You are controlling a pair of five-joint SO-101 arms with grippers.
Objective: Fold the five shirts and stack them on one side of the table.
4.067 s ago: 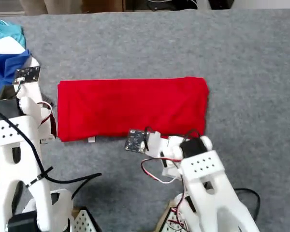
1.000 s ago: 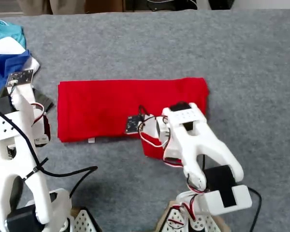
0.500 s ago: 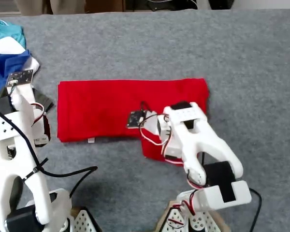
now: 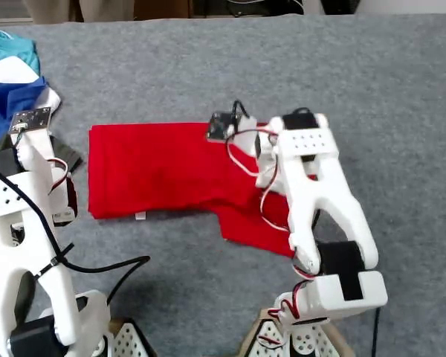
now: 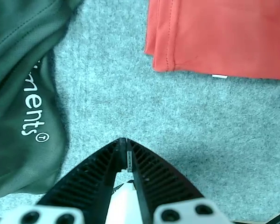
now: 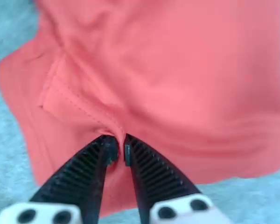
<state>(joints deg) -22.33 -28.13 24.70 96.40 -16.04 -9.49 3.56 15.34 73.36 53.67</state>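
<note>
While the left pincer (image 5: 125,143) hangs together and empty, the right pincer (image 6: 115,142), clamped on the shirt (image 4: 156,167), has carried its near edge toward the far one: fold underway.

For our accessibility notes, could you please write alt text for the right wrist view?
The right gripper has its black ribbed jaws shut on a pinched fold of the red fabric shirt, which lies rumpled on the grey felt table.

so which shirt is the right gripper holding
The red shirt, alone in the middle: the right gripper is shut on a fold of it. The blue shirt, white shirt and teal shirt lie heaped off to one side.
</note>
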